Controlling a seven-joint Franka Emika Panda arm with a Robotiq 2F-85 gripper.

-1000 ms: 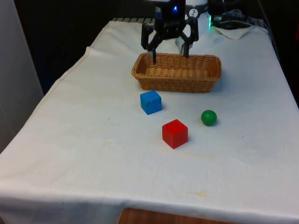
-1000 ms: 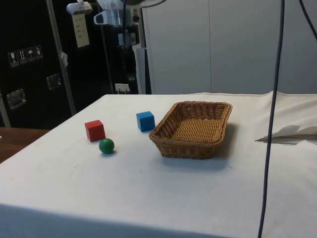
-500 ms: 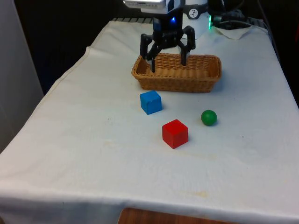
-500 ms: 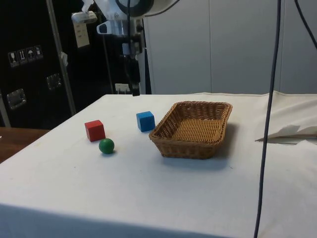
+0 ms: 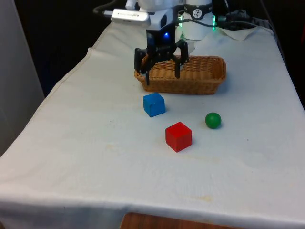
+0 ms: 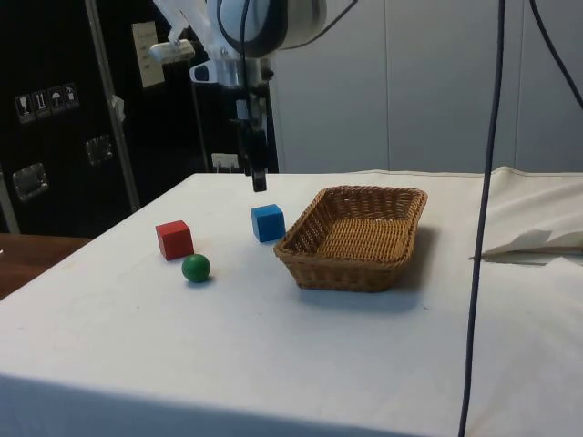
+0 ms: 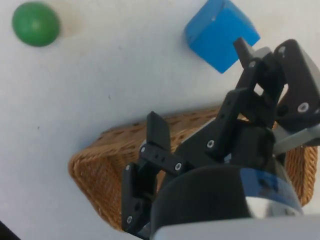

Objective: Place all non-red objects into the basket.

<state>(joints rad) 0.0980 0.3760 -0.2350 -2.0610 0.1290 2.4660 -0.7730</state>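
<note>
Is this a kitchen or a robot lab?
Most likely a robot lab. A robot gripper hangs open over a table under a white cloth, where a blue cube, a red cube, a green ball and a wicker basket are laid out like a test.

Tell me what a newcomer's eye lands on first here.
The open black gripper hangs above the white cloth, over the edge of the wicker basket and near the blue cube. Closer to the front camera sit a red cube and, to the front view's right, a green ball.
</note>
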